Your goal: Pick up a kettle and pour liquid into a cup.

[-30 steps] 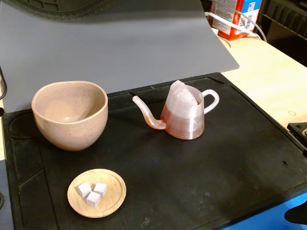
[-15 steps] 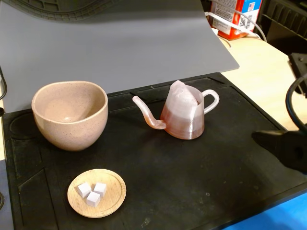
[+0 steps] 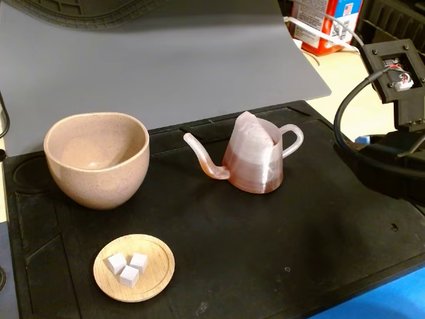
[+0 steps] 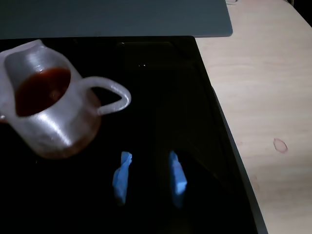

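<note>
In the fixed view we see the kettle standing upright on a black mat that covers the bench. Its thin spout points left toward the cup, and its loop handle faces right. The cup sits at the left of the mat, well apart from the kettle, also upright, and it looks empty. Near the front left of the mat lies a small wooden saucer with three white cubes on it. A grey sheet lies behind the mat, and a red and white container stands at the far right.

The arm enters from the right edge of the fixed view, to the right of the kettle and not touching it; its tip is not clear there.

In the wrist view we look down into the kettle and see the liquid, dark red, pooled inside. The handle points toward the jaws, which show as two blue-tipped fingers with a clear gap between them, spread apart and holding nothing. They hang over bare mat just beside the kettle's handle, near the mat's right edge, where pale bench begins.
</note>
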{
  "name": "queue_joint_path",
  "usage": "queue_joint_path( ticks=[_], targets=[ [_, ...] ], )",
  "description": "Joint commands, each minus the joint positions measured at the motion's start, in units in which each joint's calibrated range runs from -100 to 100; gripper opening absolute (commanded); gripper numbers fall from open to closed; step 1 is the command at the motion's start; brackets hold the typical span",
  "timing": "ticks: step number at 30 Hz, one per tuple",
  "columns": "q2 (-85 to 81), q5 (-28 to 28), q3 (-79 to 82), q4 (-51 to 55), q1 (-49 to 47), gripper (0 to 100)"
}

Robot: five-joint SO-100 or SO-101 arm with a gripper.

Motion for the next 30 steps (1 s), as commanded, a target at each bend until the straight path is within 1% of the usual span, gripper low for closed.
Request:
queue_joint_path(
  ticks=[1, 2, 4, 6, 8, 9, 12, 15, 16, 17, 18, 27, 30],
  targets=[
    [3.7, 1.5, -6.9, -0.9, -0.3, 12],
    [5.4, 4.5, -7.4, -3.1, -0.3, 13],
    [9.6, 5.4, -7.5, -9.2, -0.3, 13],
    [11.1, 5.4, -9.0, -9.4, -0.3, 13],
    [15.2, 9.2, -13.4, -9.5, -0.3, 13],
    [17.1, 9.7, -15.5, -9.6, -0.3, 13],
    [20.1, 9.7, -19.0, -9.6, -0.4, 13],
    [22.7, 9.7, -22.0, -9.6, -3.1, 13],
    [24.4, 10.5, -24.2, -9.6, -4.0, 13],
    [25.2, 12.9, -25.0, -9.6, -4.4, 13],
    [25.4, 13.5, -25.0, -9.6, -4.4, 13],
    [25.7, 13.3, -24.1, -9.1, -3.8, 13],
    [29.9, 13.4, -25.0, -11.2, -3.9, 13]
  ],
)
